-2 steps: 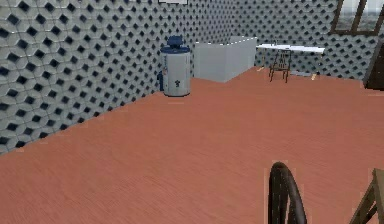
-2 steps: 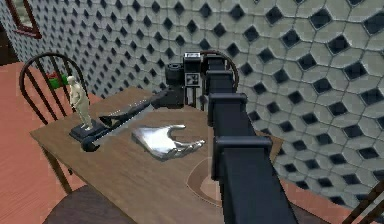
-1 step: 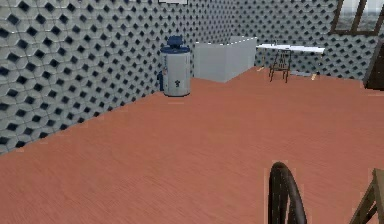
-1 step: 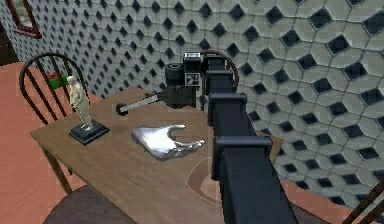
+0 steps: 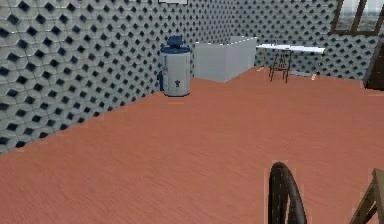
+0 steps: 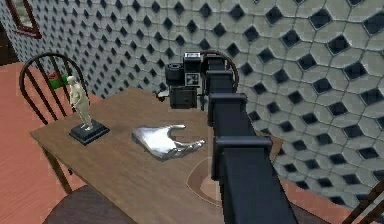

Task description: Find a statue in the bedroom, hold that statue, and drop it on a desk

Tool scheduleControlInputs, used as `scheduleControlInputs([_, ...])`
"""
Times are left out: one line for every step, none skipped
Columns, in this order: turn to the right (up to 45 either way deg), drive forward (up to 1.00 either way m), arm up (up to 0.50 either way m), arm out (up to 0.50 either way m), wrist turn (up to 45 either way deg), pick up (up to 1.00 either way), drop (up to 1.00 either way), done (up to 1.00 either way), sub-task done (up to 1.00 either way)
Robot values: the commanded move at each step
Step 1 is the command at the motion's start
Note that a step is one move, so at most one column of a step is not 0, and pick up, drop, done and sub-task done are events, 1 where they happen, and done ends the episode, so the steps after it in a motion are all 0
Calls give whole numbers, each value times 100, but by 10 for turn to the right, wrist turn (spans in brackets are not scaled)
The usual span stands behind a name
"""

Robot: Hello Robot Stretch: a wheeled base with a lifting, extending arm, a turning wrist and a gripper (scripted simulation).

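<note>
Wooden table carried the pale statue, upright on its dark base. I saw the gripper at the table's far edge; I could not tell whether it held anything.

My arm stretches far out from the arm side view's bottom edge; my hand sits just left of its tip.

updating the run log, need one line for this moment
arm out over table | gripper near far edge, hold unclear | statue upright on table, apart from gripper | grey lump mid-table
</note>
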Motion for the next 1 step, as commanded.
scheduleControlInputs([0, 0, -24, 0, 0, 0, 0, 0, 0])
